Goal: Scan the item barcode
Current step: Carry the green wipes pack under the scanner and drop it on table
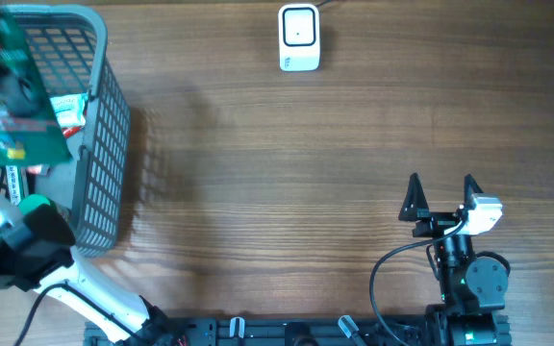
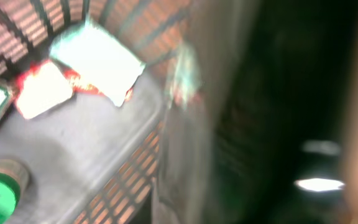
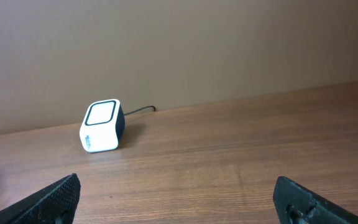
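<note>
Left pincer (image 1: pixel 6 88) clenched over grey mesh basket (image 1: pixel 104 144), apparently gripping green flat packet (image 1: pixel 17 130); a thin-edge hold risks dropping it before the white box-shaped scanner (image 1: pixel 298 38).

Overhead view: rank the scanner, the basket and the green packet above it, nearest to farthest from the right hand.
1. Scanner, at the far edge, left of the right hand.
2. Basket, at the far left side.
3. Green packet, above the basket, farthest left.
</note>
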Robot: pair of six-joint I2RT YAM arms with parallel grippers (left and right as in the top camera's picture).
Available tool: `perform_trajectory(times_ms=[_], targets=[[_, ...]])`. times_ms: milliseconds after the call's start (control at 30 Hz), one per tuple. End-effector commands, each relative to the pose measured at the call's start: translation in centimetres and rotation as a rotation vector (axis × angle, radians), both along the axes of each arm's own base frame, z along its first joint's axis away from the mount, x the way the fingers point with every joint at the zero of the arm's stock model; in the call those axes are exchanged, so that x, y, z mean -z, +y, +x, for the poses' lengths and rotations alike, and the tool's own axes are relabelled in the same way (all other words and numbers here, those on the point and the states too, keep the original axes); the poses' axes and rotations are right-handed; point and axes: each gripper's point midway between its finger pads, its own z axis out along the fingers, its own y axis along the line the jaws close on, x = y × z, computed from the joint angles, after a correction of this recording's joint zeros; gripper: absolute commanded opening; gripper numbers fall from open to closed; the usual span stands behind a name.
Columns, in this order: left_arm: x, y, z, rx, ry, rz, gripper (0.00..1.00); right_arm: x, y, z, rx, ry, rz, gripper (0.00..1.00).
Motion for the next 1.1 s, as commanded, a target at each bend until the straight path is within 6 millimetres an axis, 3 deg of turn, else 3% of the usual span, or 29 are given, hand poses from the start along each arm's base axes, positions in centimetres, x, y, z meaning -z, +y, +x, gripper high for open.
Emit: perform_trajectory(times_ms=[0,33,67,133,167,233,300,433,467,533,600,633,700,767,800,833,867,967,1033,1067], targets=[[-9.5,-3.3,-1.7,-0.047,-0.271,0.023,0.04,-0.2,0.3,0.0,-0.015,-0.009,-0.012,1.0],[-11.9,-5.4,-1.9,0.015,-0.354,0.017,0.04,-0.2,0.3,0.0,-0.015,-0.008,-0.012,0.99],[-14.5,-10.7,-2.8,0.16,-0.439,-0.027,0.04,-0.2,0.3,0.0,-0.015,-0.008,-0.012,1.0],[-14.6,-16.4,-2.9,0.356,-0.446,-0.022,0.04,-0.2,0.3,0.0,-0.015,-0.009,-0.012,1.0],[-14.3,-20.5,-2.7,0.531,-0.454,0.009,0.04,-0.2,0.3,0.0,-0.015,-0.008,-0.012,1.0],[-10.3,-32.0,-3.2,0.97,-0.383,0.011,0.04,-0.2,0.3,0.0,-0.015,-0.009,-0.012,1.0],[-6.2,-36.9,-3.9,1.156,-0.279,0.018,0.04,-0.2,0.3,0.0,-0.015,-0.008,-0.013,1.0],[5.5,-44.2,-6.0,1.459,0.021,0.085,0.04,-0.2,0.3,0.0,-0.015,-0.008,-0.012,1.0],[7.6,-45.1,-6.3,1.485,0.069,0.087,0.04,-0.2,0.3,0.0,-0.015,-0.008,-0.012,1.0],[13.8,-47.2,-6.9,1.54,0.172,0.1,0.04,-0.2,0.3,0.0,-0.015,-0.008,-0.012,1.0],[17.3,-47.9,-7.3,1.561,0.213,0.101,0.04,-0.2,0.3,0.0,-0.015,-0.008,-0.012,1.0],[20.8,-48.3,-8.0,1.577,0.24,0.098,0.04,-0.2,0.3,0.0,-0.015,-0.008,-0.012,1.0],[24.2,-48.3,-9.0,1.592,0.266,0.096,0.08,-0.2,0.3,0.0,-0.015,-0.008,-0.012,1.0],[26.7,-47.9,-9.7,1.591,0.288,0.092,0.19,-0.2,0.3,0.0,-0.015,-0.009,-0.012,1.0],[27.1,-47.7,-9.9,1.59,0.296,0.091,0.27,-0.2,0.3,0.0,-0.015,-0.008,-0.012,1.0],[27.1,-47.7,-9.8,1.588,0.296,0.091,0.77,-0.2,0.3,0.0,-0.015,-0.008,-0.012,1.0],[26.8,-47.8,-9.7,1.589,0.283,0.092,1.0,-0.2,0.3,0.0,-0.015,-0.008,-0.012,1.0],[23.6,-48.3,-8.2,1.582,0.207,0.133,1.0,-0.2,0.3,0.0,-0.015,-0.008,-0.012,1.0],[18.8,-48.2,-6.1,1.551,0.12,0.238,1.0,-0.2,0.3,0.0,-0.015,-0.008,-0.012,1.0],[15.1,-47.7,-4.5,1.513,0.045,0.33,1.0,-0.2,0.3,0.0,-0.015,-0.009,-0.012,1.0]])
